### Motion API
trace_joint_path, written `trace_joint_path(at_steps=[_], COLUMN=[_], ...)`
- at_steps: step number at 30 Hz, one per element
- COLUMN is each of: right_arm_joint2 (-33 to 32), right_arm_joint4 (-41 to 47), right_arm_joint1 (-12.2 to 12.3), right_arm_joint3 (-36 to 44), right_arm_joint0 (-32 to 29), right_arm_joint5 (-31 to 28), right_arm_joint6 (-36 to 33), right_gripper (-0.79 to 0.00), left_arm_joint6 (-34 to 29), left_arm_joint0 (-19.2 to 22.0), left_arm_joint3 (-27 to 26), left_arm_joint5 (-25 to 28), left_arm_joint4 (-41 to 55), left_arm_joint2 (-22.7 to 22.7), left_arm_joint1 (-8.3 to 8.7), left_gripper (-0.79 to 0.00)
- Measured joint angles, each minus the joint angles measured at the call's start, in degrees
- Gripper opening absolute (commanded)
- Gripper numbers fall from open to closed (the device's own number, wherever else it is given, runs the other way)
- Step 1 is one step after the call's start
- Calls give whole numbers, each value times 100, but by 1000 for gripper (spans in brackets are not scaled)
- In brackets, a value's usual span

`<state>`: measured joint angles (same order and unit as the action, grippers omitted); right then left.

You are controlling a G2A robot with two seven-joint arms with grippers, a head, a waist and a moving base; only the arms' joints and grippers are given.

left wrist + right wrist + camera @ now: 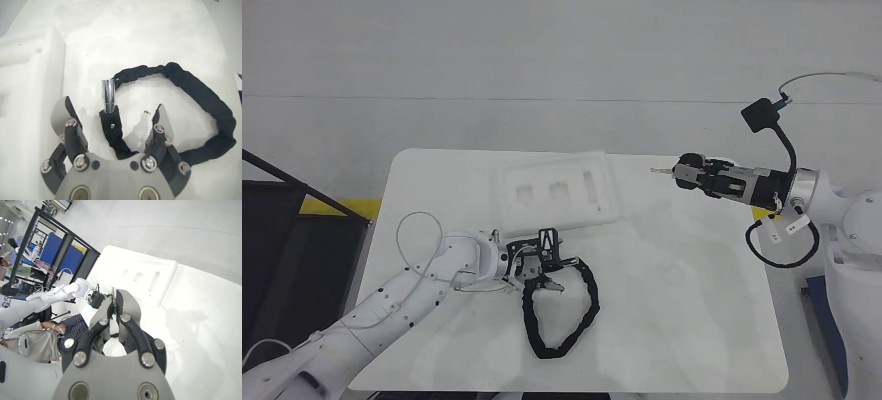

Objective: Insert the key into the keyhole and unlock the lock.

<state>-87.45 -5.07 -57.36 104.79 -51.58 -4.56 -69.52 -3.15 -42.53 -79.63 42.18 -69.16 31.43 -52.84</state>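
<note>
While the left tool [545, 272] [113, 106] sits released just off the foam tray's [607, 208] [47, 56] robot-side edge, fingers [62, 111] spread wide w/ nothing gripped, the lock [587, 300] [208, 98] lies on the surface [692, 310] right under it. Lock = chain in a black fabric sleeve, curled into a loop on the robot's side of the tray, not touching it. One sleeve end runs up btwn the spread fingers, touching neither. A chrome cylinder [108, 94] sticks out of that end, w/ the chain's other end just beside it. Where the keyhole faces: can't tell.

Right tool [682, 171] [115, 300] is clenched on the key [660, 171] [114, 305], held up off the surface beside the tray's right end, well apart from the lock. Key blade pokes out past the tips, aimed toward the tray. From the right wrist view the key's head sits pinched btwn both pads [119, 303].
</note>
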Motion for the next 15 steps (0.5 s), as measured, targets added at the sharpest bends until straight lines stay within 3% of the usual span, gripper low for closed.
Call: trace_joint_path(at_steps=[3, 12, 15], right_arm_joint2=[0, 0, 0], right_arm_joint4=[0, 0, 0], right_arm_joint1=[0, 0, 0], right_arm_joint3=[0, 0, 0], right_arm_joint0=[0, 0, 0], right_arm_joint5=[0, 0, 0], right_arm_joint6=[0, 0, 0], right_gripper=[-785, -785, -785], left_arm_joint6=[57, 124, 130], left_arm_joint0=[-45, -181, -205], left_arm_joint3=[16, 13, 18], left_arm_joint5=[-77, -205, -194], left_arm_joint4=[-124, -398, -459], left_arm_joint2=[39, 136, 161], left_arm_joint1=[-23, -88, -114], left_gripper=[-332, -354, -400])
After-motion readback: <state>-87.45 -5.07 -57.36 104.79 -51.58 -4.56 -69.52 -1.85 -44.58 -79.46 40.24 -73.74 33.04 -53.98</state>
